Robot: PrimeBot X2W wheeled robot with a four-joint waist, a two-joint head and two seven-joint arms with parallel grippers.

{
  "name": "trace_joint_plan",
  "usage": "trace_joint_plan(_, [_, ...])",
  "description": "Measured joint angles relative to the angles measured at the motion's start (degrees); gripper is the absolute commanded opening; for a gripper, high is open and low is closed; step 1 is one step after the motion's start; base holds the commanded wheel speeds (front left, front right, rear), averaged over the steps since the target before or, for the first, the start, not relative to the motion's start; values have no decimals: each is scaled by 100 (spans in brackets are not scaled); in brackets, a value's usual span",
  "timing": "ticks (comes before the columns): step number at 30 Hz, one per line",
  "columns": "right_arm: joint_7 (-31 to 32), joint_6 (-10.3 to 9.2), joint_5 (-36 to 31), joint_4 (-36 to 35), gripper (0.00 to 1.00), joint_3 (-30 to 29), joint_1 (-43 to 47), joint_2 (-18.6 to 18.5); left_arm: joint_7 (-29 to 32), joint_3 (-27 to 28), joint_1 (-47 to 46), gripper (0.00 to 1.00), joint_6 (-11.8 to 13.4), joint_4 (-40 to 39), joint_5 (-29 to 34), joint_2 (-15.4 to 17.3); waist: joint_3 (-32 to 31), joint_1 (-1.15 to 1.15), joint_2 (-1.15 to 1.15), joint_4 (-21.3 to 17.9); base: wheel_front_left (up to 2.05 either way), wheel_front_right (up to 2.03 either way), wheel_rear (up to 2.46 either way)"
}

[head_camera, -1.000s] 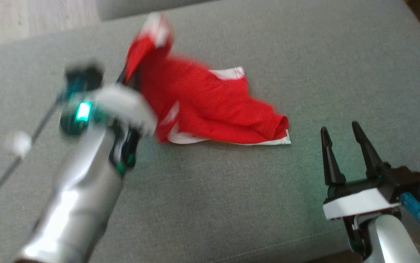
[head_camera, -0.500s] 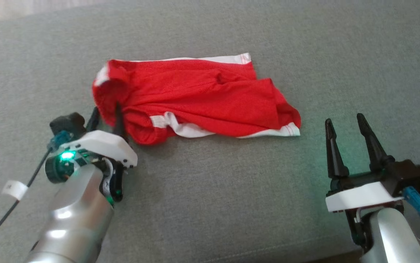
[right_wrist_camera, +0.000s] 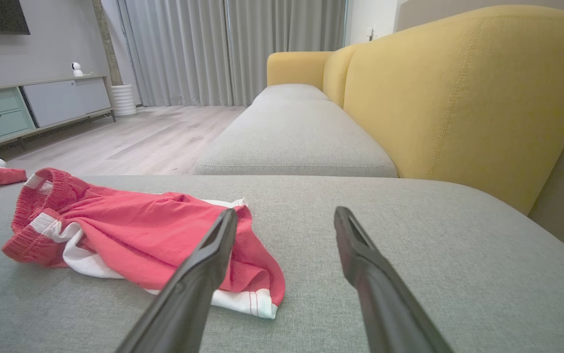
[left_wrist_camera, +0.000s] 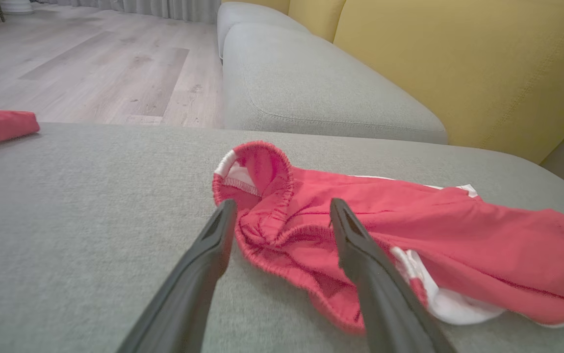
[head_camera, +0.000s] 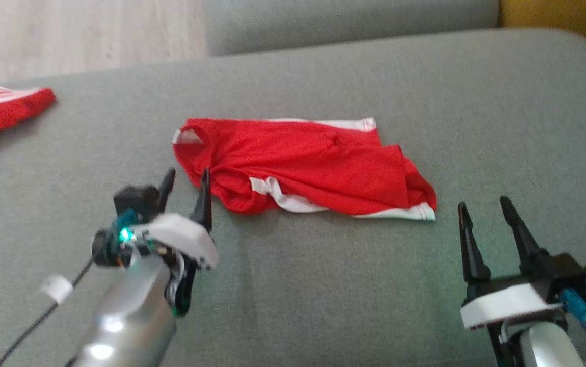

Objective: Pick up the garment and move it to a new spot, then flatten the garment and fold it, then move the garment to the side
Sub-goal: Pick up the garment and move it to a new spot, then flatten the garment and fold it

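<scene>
Grey sofa seat [head_camera: 323, 306] all around, with wood floor [left_wrist_camera: 90, 63] far off and a yellow sofa back [right_wrist_camera: 458, 98] at the right. Near the middle of the seat: the red garment [head_camera: 313, 168] with white trim, bunched and wrinkled, waistband end at the left. Looks like shorts. Left gripper [head_camera: 188, 174] wide open, holding nothing, tips right at the waistband end; touching or just off it, hard to tell. Right gripper [head_camera: 483, 204] wide open too, empty, near the right end of the garment but apart from it.

Seems to be the end of the first step: putting the garment down in its new spot and letting go. Next up, most likely, flattening. Calls for a pinch on each end, left on the waistband, right on the white hem, then a pull apart to smooth out the wrinkles. Needs a low, careful reach to pinch cloth alone and not the seat.

Against a second ago: then up in the air in the left gripper's tight hold, now down on the seat and free. Against half a second ago: left gripper then tucked into the cloth edge, now spread wide. Right gripper same as before, open and waiting. Whole head view shifted, so a camera move: another red cloth [head_camera: 2, 107] now in sight at the far left.
</scene>
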Motion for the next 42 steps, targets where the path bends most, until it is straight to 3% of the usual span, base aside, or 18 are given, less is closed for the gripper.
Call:
trace_joint_plan(3, [29, 0, -15, 9, 100, -30, 196, 1, -4, -32, 362, 100, 9, -220, 114, 33, -285, 0, 0, 116, 0, 0, 0])
trace_joint_plan(10, [100, 0, 33, -30, 100, -80, 634, 3, -54, 179, 1800, 100, 252, -1628, 328, 501, -843, -1, 0, 416, 0, 0, 0])
trace_joint_plan(14, [100, 0, 96, -77, 100, -29, 800, 5, -54, 370, 2689, 100, 495, -2430, 479, 780, -930, -1, 0, 536, 0, 0, 0])
trace_joint_plan(22, [100, 0, 210, -85, 100, 7, 1044, 9, -54, 744, 3894, 100, 994, -3809, 634, 899, -1025, 0, 0, 642, 0, 0, 0])
trace_joint_plan(31, [91, 0, 289, 53, 100, 30, 1043, 9, -45, 748, 4234, 100, 1250, -4312, 670, 960, -1053, 1, 0, 644, 0, 0, 0])
trace_joint_plan(42, [47, 0, 288, 230, 100, 29, 1018, 9, 65, 738, 4234, 100, 1319, -4457, 668, 964, -1040, 1, 0, 649, 0, 0, 0])
